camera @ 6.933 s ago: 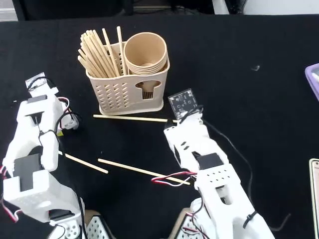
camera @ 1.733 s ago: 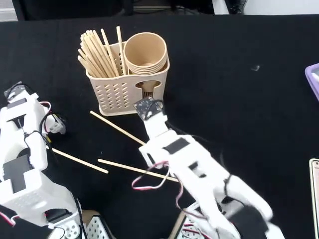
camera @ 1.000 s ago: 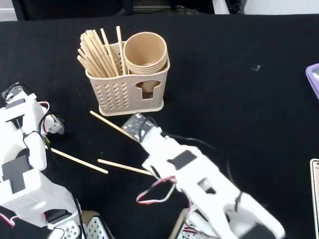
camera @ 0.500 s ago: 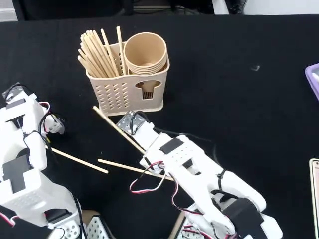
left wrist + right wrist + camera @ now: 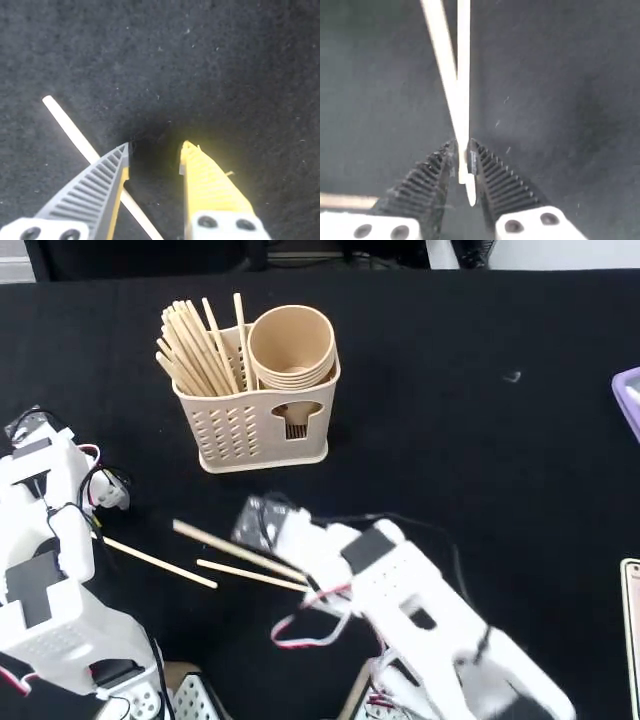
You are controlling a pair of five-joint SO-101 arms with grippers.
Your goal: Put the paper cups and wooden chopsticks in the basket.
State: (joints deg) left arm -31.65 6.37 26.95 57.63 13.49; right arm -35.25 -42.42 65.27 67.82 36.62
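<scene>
Jaws first: the right gripper point(image 5: 463, 146) had its black ridged fingers pinched on the end of a held chopstick point(image 5: 463, 75). It sat low centre in the high view, with the stick slanting up-left from the wrist. The left gripper point(image 5: 155, 146) was spread, with nothing between the fingers, down close to the cloth at the left edge. Its grey finger covered part of the leftmost chopstick point(image 5: 70, 125).

Room-wise, a wide stretch of the black cloth table point(image 5: 470, 440) ran from the basket point(image 5: 255, 430) over to a purple thing point(image 5: 628, 400) at the right edge. The basket stood upper left, well apart from both grippers.

A middle chopstick point(image 5: 250, 575) lay between the two arms, closing in on the held one near the jaws.

The basket was beige plastic with slotted walls. A bundle of chopsticks point(image 5: 195, 345) leaned in its left compartment, and stacked paper cups point(image 5: 292, 345) sat in the right. All the sticks were thin, pale wood, and the cloth looked fuzzy.
</scene>
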